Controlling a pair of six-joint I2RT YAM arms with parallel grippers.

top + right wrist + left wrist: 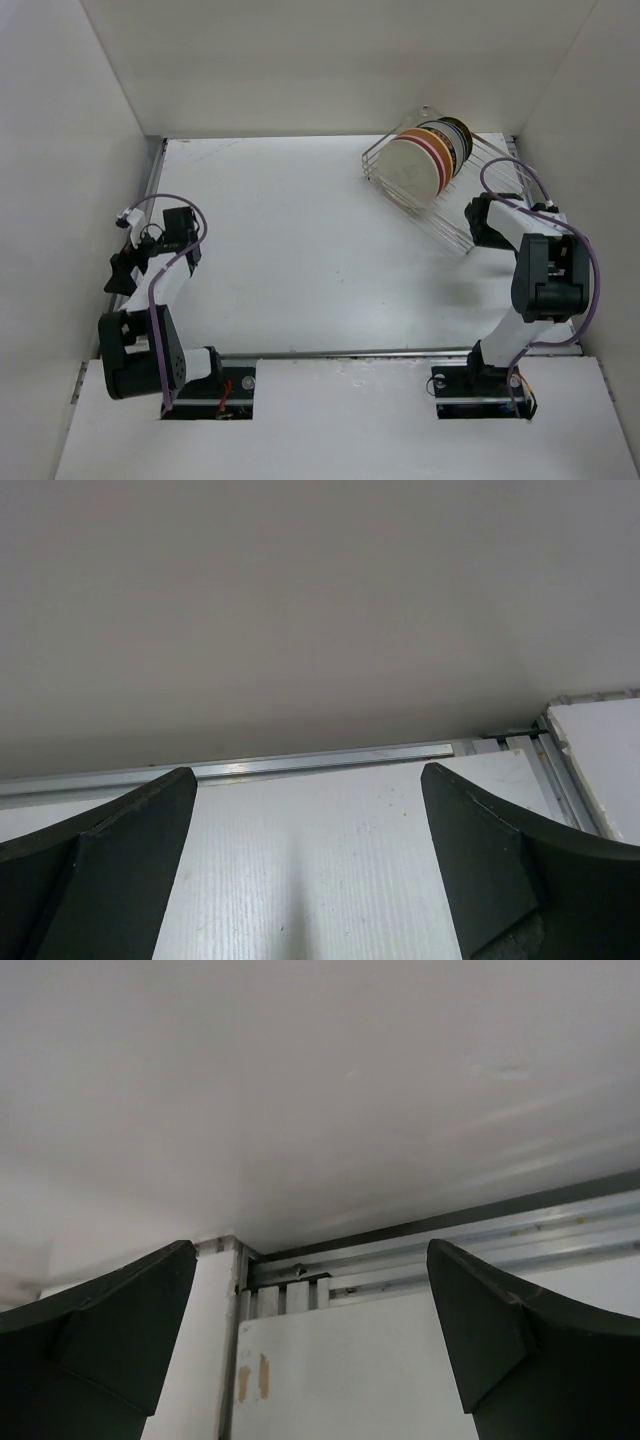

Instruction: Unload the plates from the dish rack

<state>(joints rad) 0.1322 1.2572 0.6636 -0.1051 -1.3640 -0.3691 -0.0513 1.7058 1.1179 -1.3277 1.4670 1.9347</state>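
The dish rack [455, 215], a silver wire basket, stands at the far right of the table, set at an angle. Several plates stand upright in it: a cream one [408, 170] in front, a pink one [432, 150] behind it, then yellow-tan, white with a teal rim, and a dark one [458, 133] at the back. My right gripper [476, 222] is open and empty, just beside the rack's near right end. My left gripper [121, 272] is open and empty at the far left, well away from the rack. Neither wrist view shows rack or plates.
White walls close in the table on the left, back and right. The left wrist view shows my open left gripper [312, 1250] facing a metal rail [450, 1245] and a white board. The right wrist view shows my open right gripper [308, 775] over bare table.
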